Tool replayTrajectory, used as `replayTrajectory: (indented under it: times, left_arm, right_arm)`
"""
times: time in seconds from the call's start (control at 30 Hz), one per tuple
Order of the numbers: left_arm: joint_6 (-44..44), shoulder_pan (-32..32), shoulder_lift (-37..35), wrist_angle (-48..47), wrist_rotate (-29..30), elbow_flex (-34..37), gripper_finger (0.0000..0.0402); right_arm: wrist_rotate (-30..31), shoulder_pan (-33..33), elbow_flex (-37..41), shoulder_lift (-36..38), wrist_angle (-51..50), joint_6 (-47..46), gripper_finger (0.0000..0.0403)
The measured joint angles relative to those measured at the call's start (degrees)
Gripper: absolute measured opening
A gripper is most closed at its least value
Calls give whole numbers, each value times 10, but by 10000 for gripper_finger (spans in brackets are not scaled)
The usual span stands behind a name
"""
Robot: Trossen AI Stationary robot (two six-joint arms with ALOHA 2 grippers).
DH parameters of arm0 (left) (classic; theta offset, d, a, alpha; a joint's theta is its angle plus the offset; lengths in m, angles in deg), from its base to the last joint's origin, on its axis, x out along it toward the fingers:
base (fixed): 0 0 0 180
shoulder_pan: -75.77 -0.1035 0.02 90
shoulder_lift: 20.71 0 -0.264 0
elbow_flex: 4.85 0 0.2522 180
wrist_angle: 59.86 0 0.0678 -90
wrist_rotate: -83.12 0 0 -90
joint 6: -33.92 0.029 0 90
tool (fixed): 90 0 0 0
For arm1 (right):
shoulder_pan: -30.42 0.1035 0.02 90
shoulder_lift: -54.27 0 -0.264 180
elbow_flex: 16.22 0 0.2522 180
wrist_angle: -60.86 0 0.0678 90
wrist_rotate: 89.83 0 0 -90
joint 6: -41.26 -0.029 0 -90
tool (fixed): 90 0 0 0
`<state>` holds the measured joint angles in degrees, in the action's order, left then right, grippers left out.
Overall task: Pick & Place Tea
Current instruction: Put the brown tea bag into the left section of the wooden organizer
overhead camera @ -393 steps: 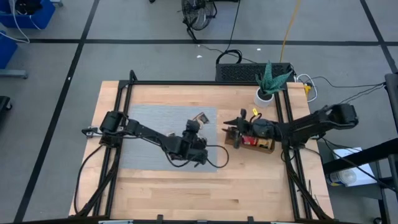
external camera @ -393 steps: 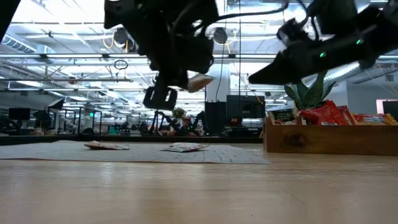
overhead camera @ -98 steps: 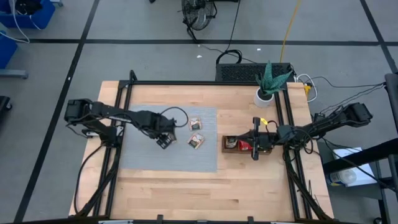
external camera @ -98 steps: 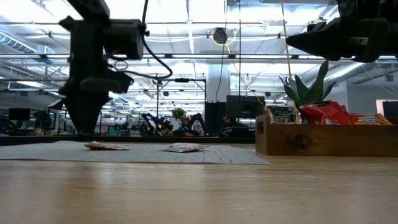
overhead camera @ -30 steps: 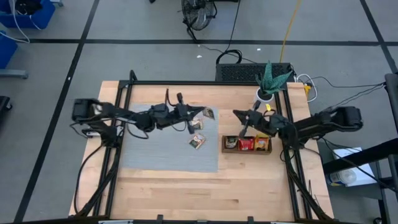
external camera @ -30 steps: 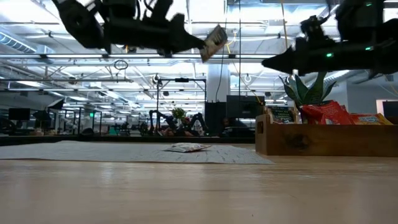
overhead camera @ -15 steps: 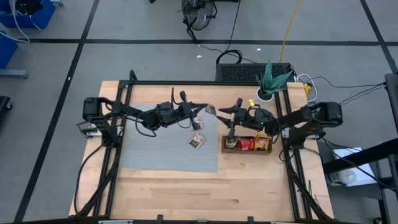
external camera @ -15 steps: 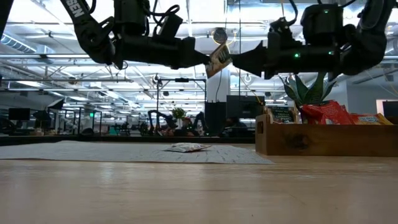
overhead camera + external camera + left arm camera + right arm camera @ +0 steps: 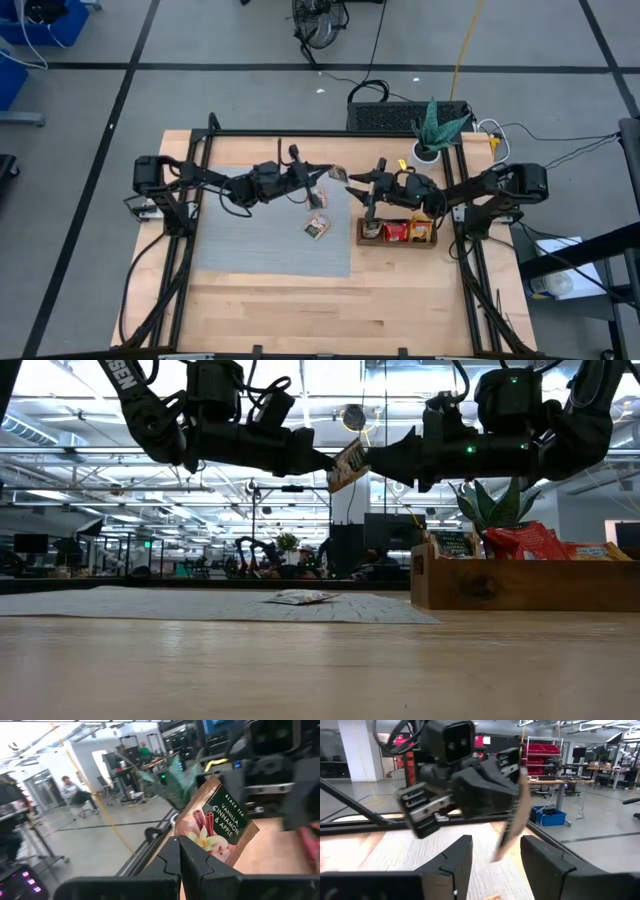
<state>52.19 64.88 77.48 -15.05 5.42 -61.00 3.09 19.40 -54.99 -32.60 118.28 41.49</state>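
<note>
One tea sachet, brown and pink with a dark green label, is held in the air by my left gripper above the grey mat's right far part. The low view shows the sachet tilted, high above the table. My right gripper is open and faces the left one. Its fingers stand on either side of the sachet's free edge and do not touch it. Two other sachets lie flat on the mat. The brown wooden tray holds several red and yellow sachets. My left gripper pinches the sachet between its two fingers at its lower corner. The fingers come level from the table's left. The sachet is lifted clear and sticks out tilted beyond the fingertips, toward the right gripper.
A white pot with a green plant stands behind the tray near the far right corner. Black frame rails run along the table's left, far and right sides. Bare wood lies in front of the mat.
My left gripper has carried the sachet higher and toward the table's far side. My right gripper has moved left from above the tray toward the sachet, until its fingers stand around the sachet's free edge. The sachets on the mat have not moved.
</note>
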Motion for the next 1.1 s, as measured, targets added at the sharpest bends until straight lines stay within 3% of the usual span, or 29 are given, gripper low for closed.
replayTrajectory:
  times: [0.43,0.7,0.93,1.1]
  left_arm:
    - [-20,6,0,0,-24,0,0]
    - [-23,7,0,-5,-24,0,0]
    - [-42,9,0,-15,-22,0,9]
    - [-67,15,-4,-22,-20,0,38]
  right_arm:
    - [1,-10,-35,-1,-56,7,122]
    - [3,-7,-36,-1,-63,48,9]
    - [32,4,-35,27,-92,87,1]
    - [36,6,-35,106,-221,99,0]
